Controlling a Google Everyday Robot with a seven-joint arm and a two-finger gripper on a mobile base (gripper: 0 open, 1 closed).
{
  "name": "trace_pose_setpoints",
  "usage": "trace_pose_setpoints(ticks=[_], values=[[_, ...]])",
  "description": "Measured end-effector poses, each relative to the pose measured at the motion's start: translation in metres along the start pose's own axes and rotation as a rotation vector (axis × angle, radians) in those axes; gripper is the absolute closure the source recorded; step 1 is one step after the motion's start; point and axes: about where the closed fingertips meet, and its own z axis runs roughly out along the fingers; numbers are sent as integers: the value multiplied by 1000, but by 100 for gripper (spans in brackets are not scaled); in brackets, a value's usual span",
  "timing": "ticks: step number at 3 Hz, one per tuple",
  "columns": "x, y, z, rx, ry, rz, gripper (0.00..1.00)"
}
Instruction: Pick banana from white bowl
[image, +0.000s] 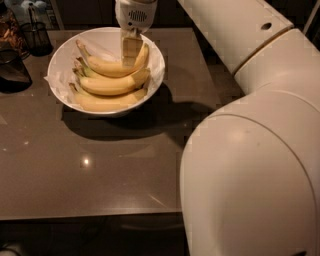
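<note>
The white bowl (102, 42) stands at the back left of the table, lined with crumpled white paper. Three ripe yellow bananas lie stacked in it, stem ends to the left: a top one (102, 67), a middle one (107, 86) and a front one (107, 103). My gripper (131, 52) hangs down from its white wrist into the bowl, over the right half of the top banana. It is at or just above that banana's surface; I cannot tell whether it touches.
A dark wire-mesh cup (37, 36) and a dark object (12, 72) stand left of the bowl. The grey-brown table (100, 170) ends at a front edge low in view. My arm's white body (250, 175) fills the right side.
</note>
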Motion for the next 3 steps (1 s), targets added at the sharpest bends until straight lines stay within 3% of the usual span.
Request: trace_pose_setpoints(ticks=[1,2,3], values=[[-3,3,22,-41,-1,5,45],[-2,9,39,-76,2,15,41],[0,14,52,-104,6,28,44]])
